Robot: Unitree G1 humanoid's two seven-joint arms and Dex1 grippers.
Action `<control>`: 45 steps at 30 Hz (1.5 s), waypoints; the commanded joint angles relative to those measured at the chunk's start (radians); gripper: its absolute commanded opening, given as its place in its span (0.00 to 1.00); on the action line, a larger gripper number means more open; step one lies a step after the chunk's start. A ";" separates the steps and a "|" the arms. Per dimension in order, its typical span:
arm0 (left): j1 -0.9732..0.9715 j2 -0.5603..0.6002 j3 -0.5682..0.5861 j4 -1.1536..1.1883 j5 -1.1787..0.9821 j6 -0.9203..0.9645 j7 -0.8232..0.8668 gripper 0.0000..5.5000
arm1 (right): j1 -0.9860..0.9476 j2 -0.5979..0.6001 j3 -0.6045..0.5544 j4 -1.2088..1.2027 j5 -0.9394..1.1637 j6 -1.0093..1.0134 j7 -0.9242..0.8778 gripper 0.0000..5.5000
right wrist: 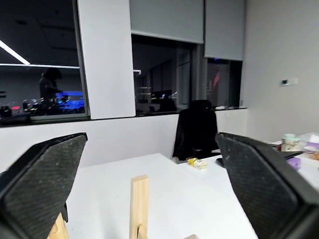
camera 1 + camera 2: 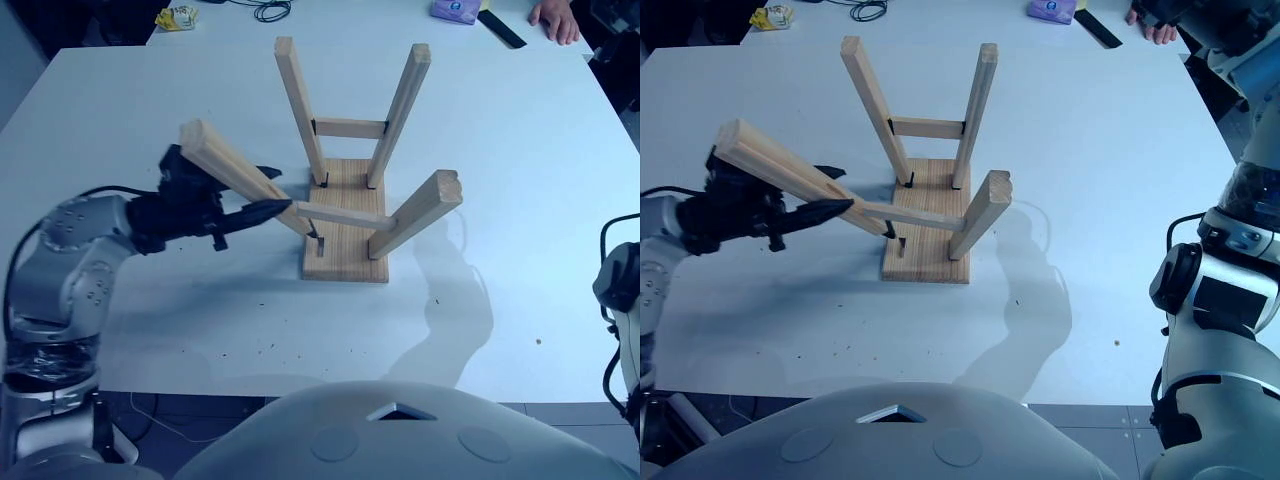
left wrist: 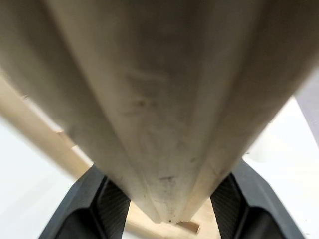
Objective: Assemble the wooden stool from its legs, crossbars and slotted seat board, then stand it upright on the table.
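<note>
The left pincer [image 2: 270, 192] is closed on a wooden leg, its two dark fingers pressed against opposite faces of the held leg [image 2: 225, 160] partway along its length. The near crossbar [image 2: 345, 215] joins this leg to a second leg [image 2: 415, 215]. The pair is tilted rather than upright over the near end of the seat board [image 2: 345, 265], which lies flat on the white tabletop [image 2: 500, 200]. The lower end of the held leg hovers just above the board, its slot still empty, but we cannot tell whether the second leg has entered its slot. At the board's far end, two far legs [image 2: 300, 110] stand upright with the far crossbar [image 2: 350, 128] between them.

We judge the step in hand to be seating the tilted pair. To do it well, we would swing the held leg up until it runs parallel with the upright ones. We would then line both lower ends over their slots and press straight down, not sideways, so the board does not slide.

The right pincer [image 1: 152, 164] is spread wide and holds nothing, raised well apart from the stool. It could steady the second leg or the board. The upright far pair, just beyond, is the thing most likely to be knocked. A few small items [image 2: 455, 10] lie along the tabletop's far edge, well apart from the work.
</note>
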 commanded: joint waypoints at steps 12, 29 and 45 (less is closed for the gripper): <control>0.041 -0.074 -0.130 0.057 0.184 -0.162 0.015 0.37 | -0.069 0.000 0.043 0.086 -0.064 -0.034 0.077 0.87; 0.177 0.005 -0.151 0.029 0.173 -0.194 -0.056 0.37 | -0.035 0.011 0.029 0.056 -0.062 -0.014 0.069 0.87; 0.070 0.087 -0.004 0.070 0.004 -0.077 -0.121 0.37 | 0.046 0.016 -0.014 -0.032 -0.023 0.024 0.010 0.87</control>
